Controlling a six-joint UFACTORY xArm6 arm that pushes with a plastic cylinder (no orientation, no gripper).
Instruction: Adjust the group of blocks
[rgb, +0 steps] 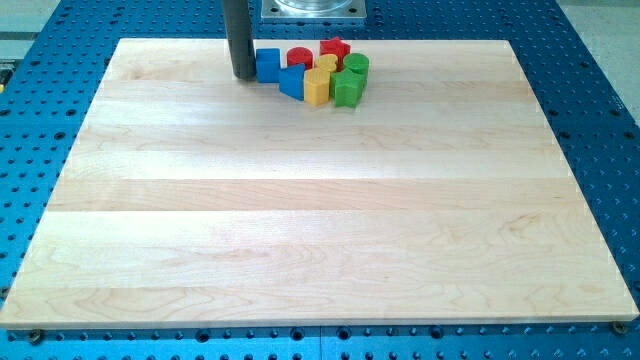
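Note:
A tight group of blocks sits near the top edge of the wooden board. From the view's left: a blue cube, a blue wedge-like block, a red cylinder, a yellow block, a second yellow block behind it, a red block, a green cylinder and a green block. My tip stands just left of the blue cube, touching or nearly touching it.
The board lies on a blue perforated table. A metal mount stands at the view's top, just behind the blocks. The group is close to the board's top edge.

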